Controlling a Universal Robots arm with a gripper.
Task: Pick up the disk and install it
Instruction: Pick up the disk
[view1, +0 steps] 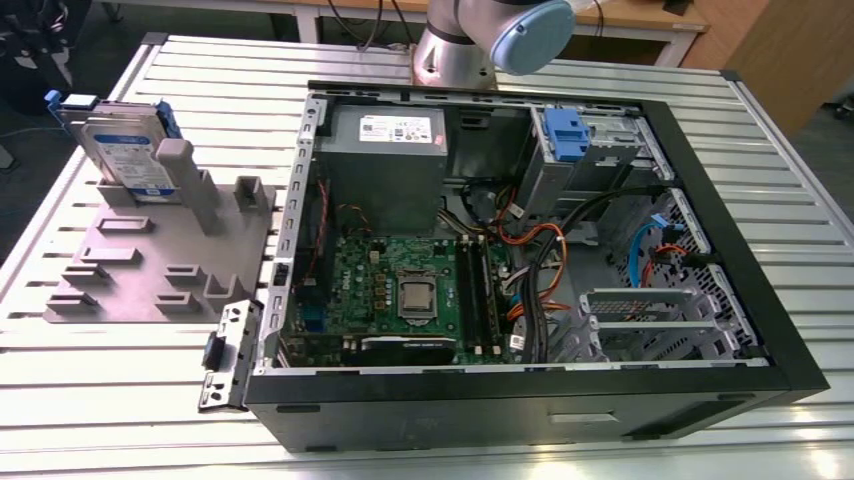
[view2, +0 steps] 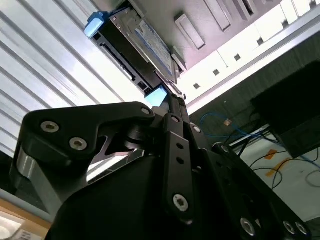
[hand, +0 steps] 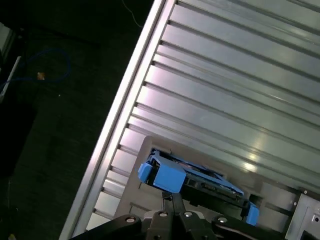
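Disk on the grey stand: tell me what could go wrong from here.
The disk stands on edge against a post of the grey stand; an off-centre grab may tip or jam it. Loose cables crowd the open computer case and could snag it. A similar blue-tabbed carrier might be mistaken for it.

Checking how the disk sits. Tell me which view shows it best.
The exterior view: the disk stands on edge in the grey fixture, label and blue carrier visible. The second wrist view shows its label face and connector edge obliquely; the first wrist view shows its blue end and one narrow edge.
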